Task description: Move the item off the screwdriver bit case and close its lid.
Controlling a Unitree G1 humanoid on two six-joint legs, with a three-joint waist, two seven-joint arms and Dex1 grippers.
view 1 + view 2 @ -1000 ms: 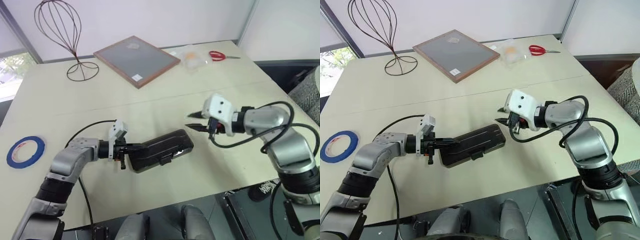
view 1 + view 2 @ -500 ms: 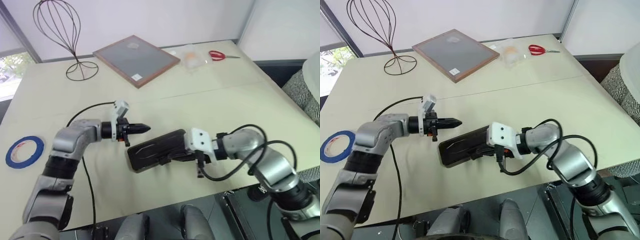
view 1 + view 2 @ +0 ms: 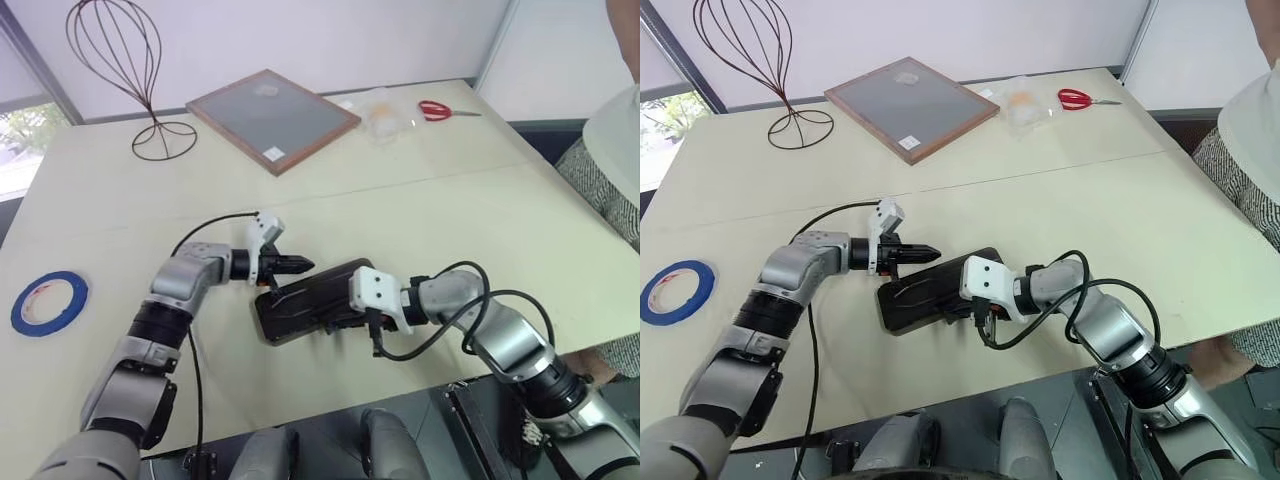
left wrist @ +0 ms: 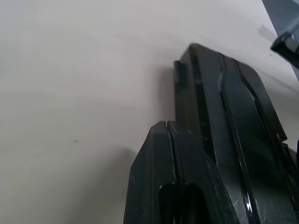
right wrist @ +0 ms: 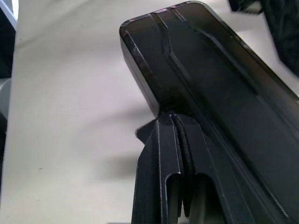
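The screwdriver bit case (image 3: 305,300) lies slantwise near the table's front edge, and its dark lid (image 5: 219,79) is down flat on it. My left gripper (image 3: 302,265) is shut and empty, its tip at the case's far long edge. In the left wrist view its fingertips (image 4: 161,140) are pressed together beside the case (image 4: 233,135). My right gripper (image 5: 172,116) is shut and empty, with its tips against the case's near long edge. The item, a blue tape roll (image 3: 50,303), lies flat at the table's far left, well away from the case.
A wood-framed grey board (image 3: 272,118), a wire stand (image 3: 150,140), a clear plastic bag (image 3: 382,115) and red scissors (image 3: 440,110) sit along the back of the table. A person (image 3: 615,130) stands at the right edge. A black cable (image 3: 205,225) arcs above my left arm.
My left gripper left the case's left end and swung right to its far edge. The right gripper dropped and moved left to the case's near edge.
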